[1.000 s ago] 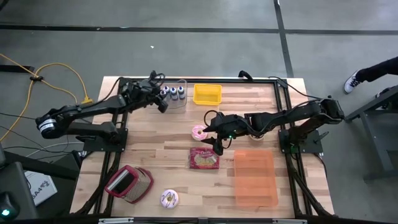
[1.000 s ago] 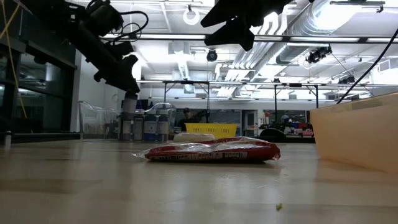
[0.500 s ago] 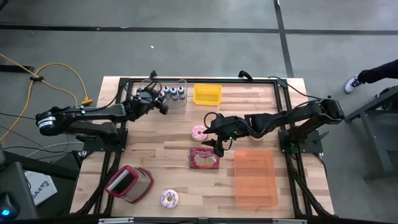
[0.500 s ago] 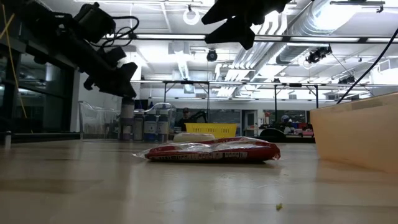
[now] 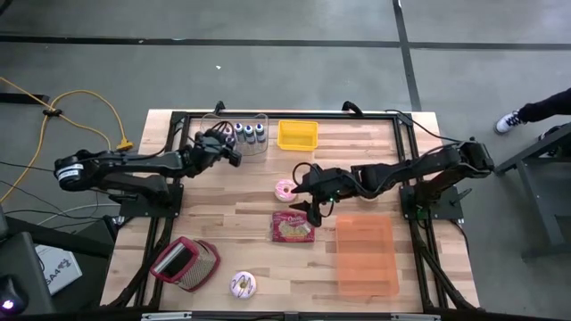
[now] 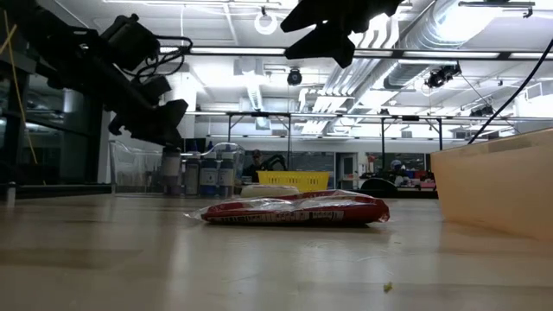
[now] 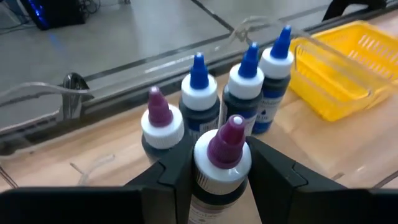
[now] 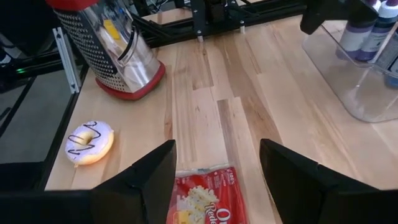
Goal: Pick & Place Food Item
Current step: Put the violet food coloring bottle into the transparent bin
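Right hand (image 5: 311, 201), fingers apart, hangs above the flat red popcorn packet (image 5: 293, 227) at frame centre; descend straight and centred. Left hand (image 7: 214, 177) clamps a purple-capped bottle (image 7: 222, 163), upper left.

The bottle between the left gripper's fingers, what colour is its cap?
Purple tip on a white collar; the bottle shows best in the left wrist view.

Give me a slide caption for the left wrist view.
Left gripper closed around a purple-capped bottle, four more bottles behind it, yellow basket beyond.
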{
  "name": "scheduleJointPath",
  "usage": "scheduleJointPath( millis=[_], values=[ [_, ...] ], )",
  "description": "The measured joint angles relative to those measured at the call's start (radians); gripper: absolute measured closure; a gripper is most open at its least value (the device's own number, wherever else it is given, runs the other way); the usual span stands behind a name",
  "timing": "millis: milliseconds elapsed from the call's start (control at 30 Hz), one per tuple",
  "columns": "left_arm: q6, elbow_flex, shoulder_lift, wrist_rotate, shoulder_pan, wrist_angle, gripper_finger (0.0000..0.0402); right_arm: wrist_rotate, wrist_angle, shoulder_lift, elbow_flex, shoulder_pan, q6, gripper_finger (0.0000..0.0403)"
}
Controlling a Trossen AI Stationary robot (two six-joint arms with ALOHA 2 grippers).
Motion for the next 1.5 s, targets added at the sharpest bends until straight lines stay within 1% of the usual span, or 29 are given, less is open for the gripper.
scheduleJointPath(
  millis=[200, 400, 600, 700, 1000, 1133, 1233, 1367, 1500],
  values=[
    [-0.009, 0.0, 0.073, 0.0, 0.003, 0.003, 0.0274, -0.001, 0.0, 0.0, 0.0, 0.009, 0.004, 0.0183],
    [-0.007, 0.002, 0.116, -0.003, 0.004, 0.061, 0.0272, -0.001, 0.001, 0.0, 0.0, 0.012, 0.008, 0.0183],
    [0.052, 0.0, 0.116, 0.005, 0.004, 0.104, 0.0271, -0.003, -0.004, 0.0, 0.0, 0.012, 0.011, 0.0183],
    [0.056, 0.0, 0.116, 0.005, 0.004, 0.1, 0.0267, -0.003, -0.008, 0.0, 0.0, 0.012, 0.011, 0.0183],
    [0.056, 0.0, 0.116, 0.003, 0.004, 0.105, 0.0216, -0.003, -0.017, 0.0, 0.0, 0.012, 0.011, 0.0183],
    [0.055, 0.0, 0.116, 0.003, 0.004, 0.117, 0.0212, -0.003, -0.025, 0.0, 0.0, 0.012, 0.011, 0.0183],
    [0.06, 0.0, 0.116, 0.001, 0.002, 0.165, 0.0212, -0.003, -0.026, 0.0, 0.0, 0.012, 0.011, 0.0183],
    [0.091, 0.0, 0.116, 0.0, 0.002, 0.224, 0.0212, -0.003, -0.027, 0.0, 0.0, 0.012, 0.011, 0.0183],
    [0.137, 0.0, 0.116, -0.008, 0.002, 0.242, 0.0212, -0.003, -0.029, 0.0, 0.0, 0.012, 0.011, 0.0183]
  ],
)
